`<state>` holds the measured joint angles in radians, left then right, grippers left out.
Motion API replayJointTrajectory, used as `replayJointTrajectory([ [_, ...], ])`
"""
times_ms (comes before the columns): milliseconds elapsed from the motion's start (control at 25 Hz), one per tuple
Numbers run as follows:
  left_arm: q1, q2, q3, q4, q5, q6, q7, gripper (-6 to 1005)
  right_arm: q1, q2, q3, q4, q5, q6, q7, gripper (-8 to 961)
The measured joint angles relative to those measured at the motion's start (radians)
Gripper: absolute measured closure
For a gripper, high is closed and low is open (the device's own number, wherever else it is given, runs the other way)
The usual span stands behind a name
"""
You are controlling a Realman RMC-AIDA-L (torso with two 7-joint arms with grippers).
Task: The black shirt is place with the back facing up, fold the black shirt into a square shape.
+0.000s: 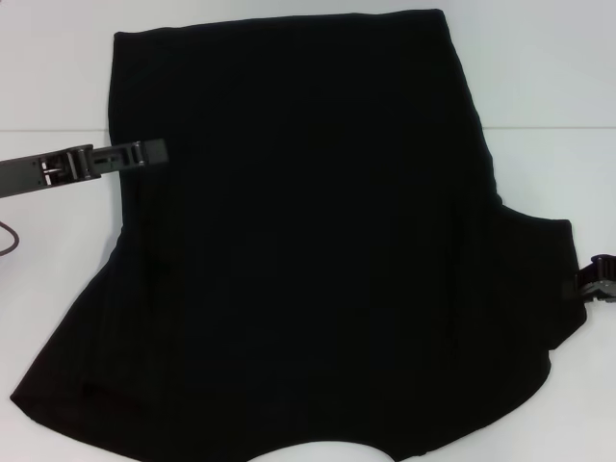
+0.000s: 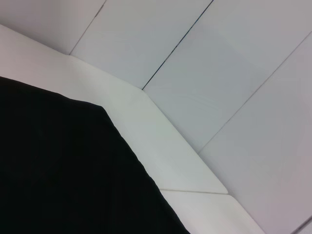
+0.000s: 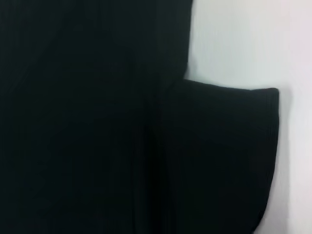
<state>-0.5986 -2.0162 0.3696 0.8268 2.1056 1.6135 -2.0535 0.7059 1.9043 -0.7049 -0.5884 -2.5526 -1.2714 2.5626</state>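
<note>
The black shirt (image 1: 318, 241) lies spread flat on the white table (image 1: 539, 77), plain side up, with no print showing. Its hem is at the far side and its right sleeve (image 1: 539, 279) sticks out near the right edge. My left gripper (image 1: 144, 152) reaches in from the left, with its tip over the shirt's left edge about a third of the way down from the hem. My right gripper (image 1: 597, 279) is at the frame's right edge, just beside the sleeve's end. The left wrist view shows a shirt corner (image 2: 58, 170), and the right wrist view shows the sleeve (image 3: 219, 156).
A thin dark cable (image 1: 8, 239) loops at the far left on the table. A seam in the table surface (image 1: 549, 128) runs across behind the shirt. Pale panels (image 2: 234, 73) lie beyond the table's edge in the left wrist view.
</note>
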Motion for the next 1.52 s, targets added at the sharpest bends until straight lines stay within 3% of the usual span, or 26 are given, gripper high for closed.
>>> replayJointTrajectory([
  [240, -0.002, 0.002, 0.000, 0.000, -0.006, 0.000, -0.003, 418, 0.003, 0.000, 0.002, 0.002, -0.001, -0.001, -0.001, 745],
  [480, -0.002, 0.002, 0.000, 0.000, -0.010, 0.001, -0.005, 418, -0.004, -0.002, 0.012, -0.004, 0.001, -0.001, -0.003, 950],
  [1000, 0.019, -0.001, 0.000, 0.000, -0.065, 0.023, -0.009, 418, 0.018, -0.051, 0.118, -0.008, 0.006, 0.064, -0.012, 952],
  [1280, 0.021, -0.002, 0.000, 0.000, -0.075, 0.026, -0.008, 418, 0.068, -0.047, 0.119, -0.007, 0.029, 0.054, -0.014, 953],
  [1520, 0.025, -0.003, 0.000, 0.000, -0.090, 0.028, -0.008, 417, 0.118, -0.037, 0.112, -0.015, 0.072, -0.035, -0.031, 953],
])
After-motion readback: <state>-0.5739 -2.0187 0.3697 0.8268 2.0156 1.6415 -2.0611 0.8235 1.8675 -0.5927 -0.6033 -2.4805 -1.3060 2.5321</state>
